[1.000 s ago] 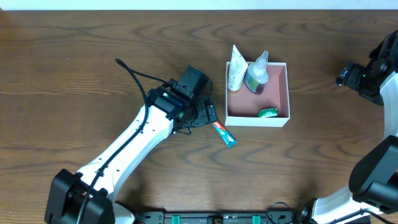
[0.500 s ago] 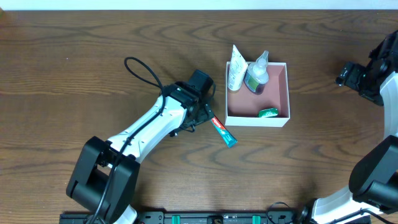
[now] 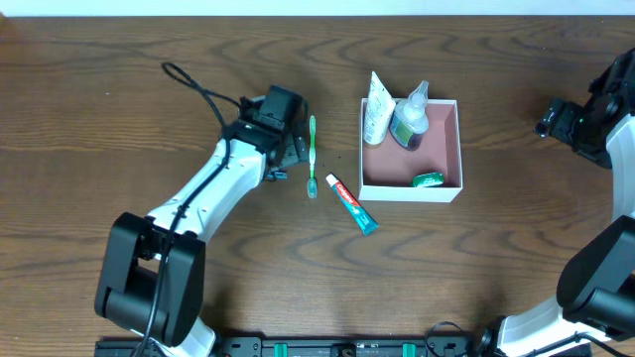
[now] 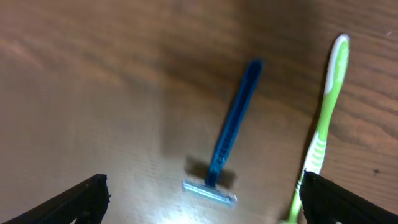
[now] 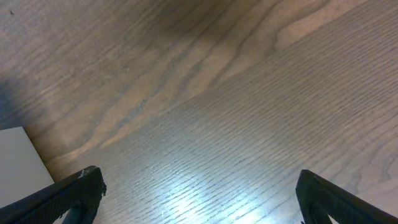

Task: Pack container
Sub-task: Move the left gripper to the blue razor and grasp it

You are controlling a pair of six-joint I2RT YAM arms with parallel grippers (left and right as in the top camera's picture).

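Note:
The container (image 3: 442, 149), a white-walled box with a pink floor, sits right of centre and holds a white tube (image 3: 376, 114), a clear bottle (image 3: 409, 121) and a small green item (image 3: 428, 179). On the table to its left lie a green toothbrush (image 3: 313, 154) and a small toothpaste tube (image 3: 353, 204). My left gripper (image 3: 288, 149) hovers just left of the toothbrush. The left wrist view shows it open (image 4: 208, 202) over a blue razor (image 4: 233, 134), with the toothbrush (image 4: 326, 118) by its right finger. My right gripper (image 3: 551, 121) hangs open (image 5: 202, 196) over bare wood, right of the container.
A black cable (image 3: 198, 94) loops off the left arm over the table's upper left. A white corner of the container (image 5: 22, 168) shows at the left edge of the right wrist view.
My left arm has swung up and to the left, away from the toothpaste tube, uncovering the green toothbrush. The right arm has not moved.

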